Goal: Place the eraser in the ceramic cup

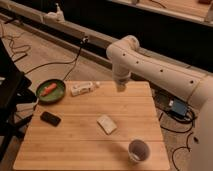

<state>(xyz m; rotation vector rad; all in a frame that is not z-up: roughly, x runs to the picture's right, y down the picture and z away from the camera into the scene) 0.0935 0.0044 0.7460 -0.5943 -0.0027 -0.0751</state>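
The gripper (121,85) hangs over the table's (75,145) far edge, well apart from the eraser (50,118), which lies flat near the left edge. How open the gripper is I cannot tell. The reach seems in hand: next, cross left, descend, grasp, then carry to the cup (138,149).

txt: none legible | gripper (121,86) above far edge of table (75,142)
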